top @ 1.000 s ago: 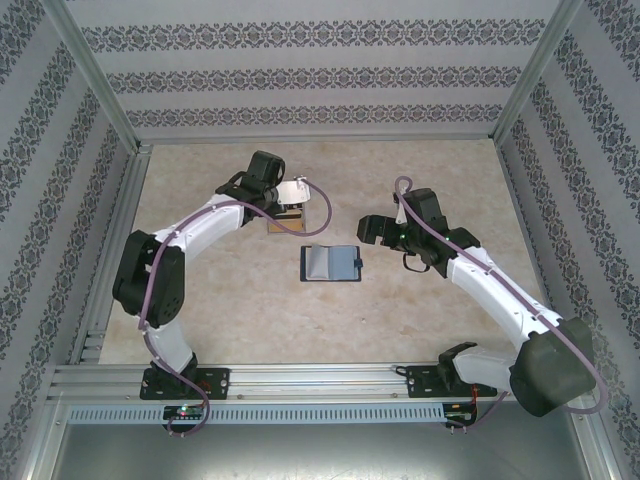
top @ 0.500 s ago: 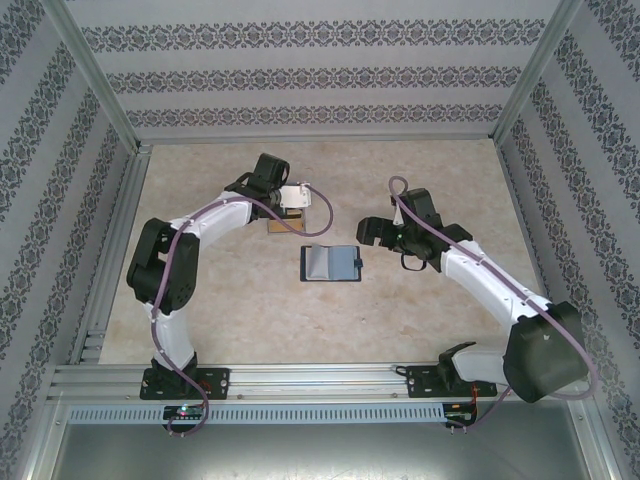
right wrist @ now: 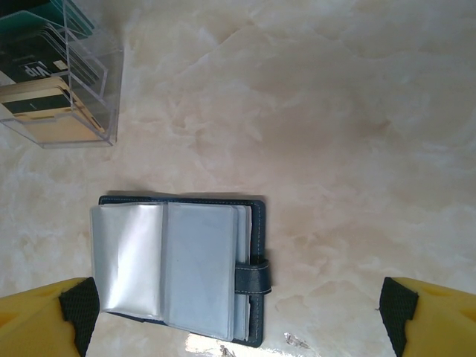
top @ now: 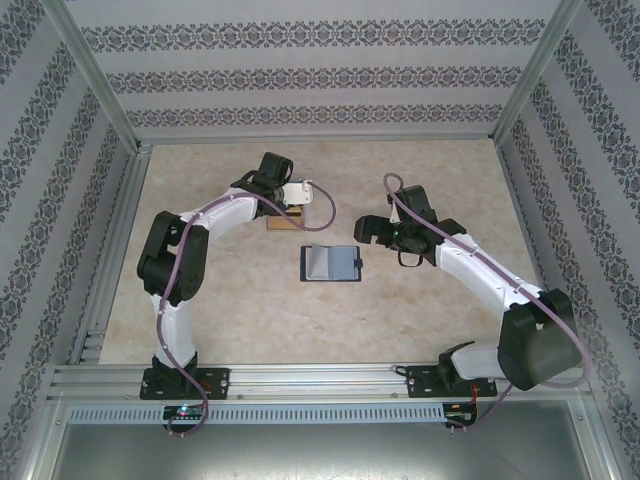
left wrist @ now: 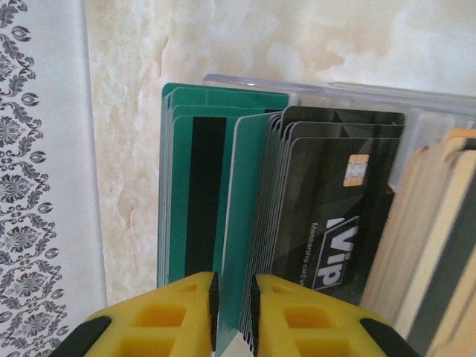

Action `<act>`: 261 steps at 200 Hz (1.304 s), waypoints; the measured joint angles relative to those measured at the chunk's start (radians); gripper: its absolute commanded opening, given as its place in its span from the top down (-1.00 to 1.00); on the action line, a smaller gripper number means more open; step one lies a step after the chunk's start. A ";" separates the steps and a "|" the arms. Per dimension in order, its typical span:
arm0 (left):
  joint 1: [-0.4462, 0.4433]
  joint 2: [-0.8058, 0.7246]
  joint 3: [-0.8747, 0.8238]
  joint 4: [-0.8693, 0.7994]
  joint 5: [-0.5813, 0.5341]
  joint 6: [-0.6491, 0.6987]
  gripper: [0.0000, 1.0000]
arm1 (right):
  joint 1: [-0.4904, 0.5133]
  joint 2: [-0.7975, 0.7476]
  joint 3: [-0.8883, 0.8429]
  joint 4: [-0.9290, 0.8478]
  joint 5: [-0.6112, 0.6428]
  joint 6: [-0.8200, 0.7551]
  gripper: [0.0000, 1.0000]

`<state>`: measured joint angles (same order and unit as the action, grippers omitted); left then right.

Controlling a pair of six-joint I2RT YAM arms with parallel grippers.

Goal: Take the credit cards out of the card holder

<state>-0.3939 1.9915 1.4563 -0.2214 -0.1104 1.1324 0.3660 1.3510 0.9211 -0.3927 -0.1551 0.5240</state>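
Left gripper (left wrist: 233,288) jaws stand a sliver apart with a teal card (left wrist: 236,223) edge between them; gripped or let go, I cannot tell. Beyond it, dark cards (left wrist: 335,201) stand in a clear box (right wrist: 111,89). Right gripper (right wrist: 238,305) gapes wide over the open holder (right wrist: 178,271), mid-table. Cards look thin, stiff, slick: pinch an exposed edge; the light holder would likely slide. Whether the cloudy sleeves (right wrist: 126,256) hold any is unclear

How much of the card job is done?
Done: many cards stand in the clear box. In hand: the left gripper is opening around a green card there. Left: the card holder lies open by the open right gripper; its sleeves may still hold cards.
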 measured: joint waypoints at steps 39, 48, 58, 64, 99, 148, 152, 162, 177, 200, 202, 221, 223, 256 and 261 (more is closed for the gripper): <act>0.016 0.029 0.050 0.007 -0.021 -0.035 0.56 | -0.005 0.004 0.001 0.000 -0.005 0.000 -0.97; 0.019 0.034 0.064 0.011 -0.026 -0.043 0.55 | -0.005 0.007 0.002 0.000 -0.008 0.000 -0.97; 0.023 0.038 0.079 0.016 -0.031 -0.054 0.55 | -0.005 0.009 0.002 0.000 -0.010 0.000 -0.96; 0.023 0.039 0.087 0.018 -0.033 -0.060 0.55 | -0.005 0.010 0.002 0.000 -0.011 0.000 -0.97; 0.029 0.044 0.111 0.024 -0.042 -0.094 0.54 | -0.005 0.012 0.002 0.000 -0.011 0.000 -0.96; 0.029 0.044 0.113 0.024 -0.044 -0.131 0.52 | -0.005 0.014 0.003 0.000 -0.019 0.003 -0.96; 0.029 0.044 0.113 0.024 -0.044 -0.137 0.52 | -0.005 0.014 0.003 0.001 -0.019 0.003 -0.97; 0.029 0.044 0.113 0.024 -0.044 -0.155 0.52 | -0.005 0.014 0.003 0.002 -0.019 0.003 -0.97; 0.029 0.044 0.113 0.020 -0.039 -0.203 0.51 | -0.005 0.014 0.003 0.003 -0.022 0.003 -0.96; 0.030 0.028 0.122 -0.011 -0.027 -0.333 0.26 | -0.004 0.014 0.003 0.010 -0.026 0.004 -0.97; 0.030 0.026 0.122 -0.014 -0.026 -0.349 0.17 | -0.004 0.014 0.003 0.010 -0.027 0.004 -0.96; 0.030 -0.026 0.122 -0.048 -0.008 -0.499 -0.99 | -0.003 0.016 0.003 0.021 -0.029 0.004 -0.96; 0.030 -0.034 0.122 -0.052 -0.006 -0.515 -0.99 | -0.003 0.016 0.003 0.023 -0.029 0.004 -0.96; 0.031 -0.225 0.063 -0.055 0.017 -0.786 -0.99 | 0.027 0.039 0.003 0.029 -0.026 0.003 -0.96; 0.031 -0.254 0.052 -0.056 0.020 -0.823 -0.99 | 0.034 0.043 0.003 0.029 -0.025 0.003 -0.96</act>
<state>-0.3634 1.7374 1.5085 -0.2771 -0.0902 0.3096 0.4004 1.3941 0.9237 -0.3637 -0.1802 0.5266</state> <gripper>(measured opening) 0.992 0.982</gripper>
